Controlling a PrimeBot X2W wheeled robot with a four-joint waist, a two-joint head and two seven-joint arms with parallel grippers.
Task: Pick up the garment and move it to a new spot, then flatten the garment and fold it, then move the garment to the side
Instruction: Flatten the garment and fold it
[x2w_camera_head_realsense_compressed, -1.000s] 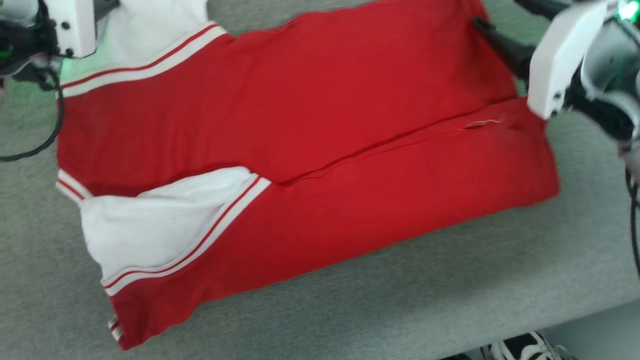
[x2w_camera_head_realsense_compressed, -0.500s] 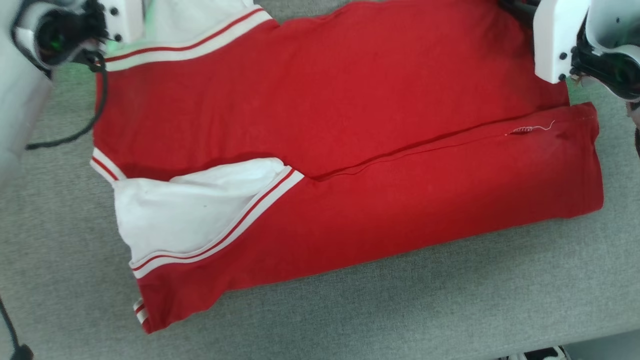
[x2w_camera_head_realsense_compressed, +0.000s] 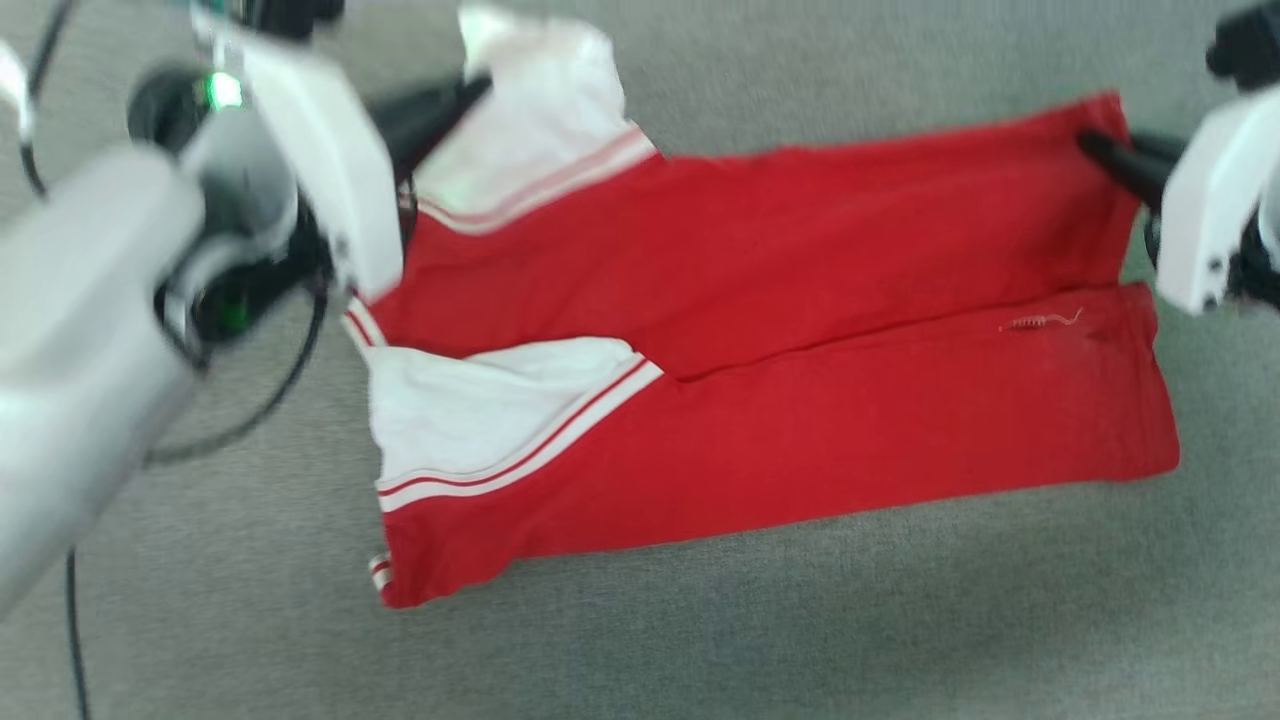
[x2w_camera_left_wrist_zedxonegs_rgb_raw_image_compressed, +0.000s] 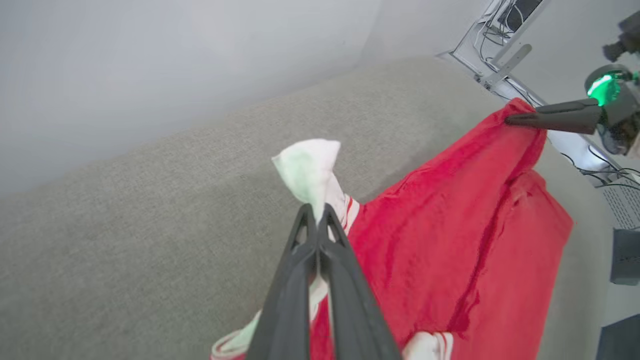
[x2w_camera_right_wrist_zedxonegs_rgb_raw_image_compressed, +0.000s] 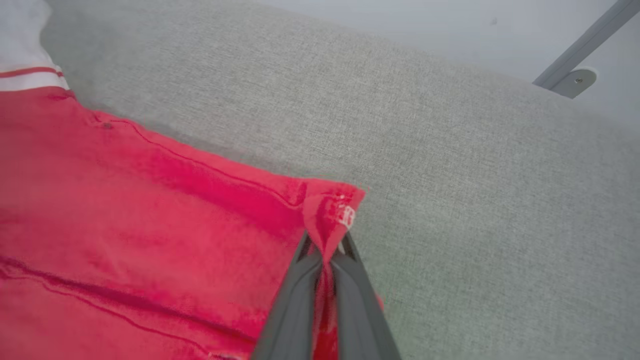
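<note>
Pinching garment (x2w_camera_head_realsense_compressed: 780, 300) corners (grey surface (x2w_camera_head_realsense_compressed: 800, 630) beyond)

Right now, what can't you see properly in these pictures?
- Underside of the shirt: head view, hidden by its own folds.
- The left claw: head view, smeared by motion blur.
- The back of the right claw: head view, cut off by the right edge.
- The cloth pinched inside the right claw: right wrist view, covered by its fingers.
</note>
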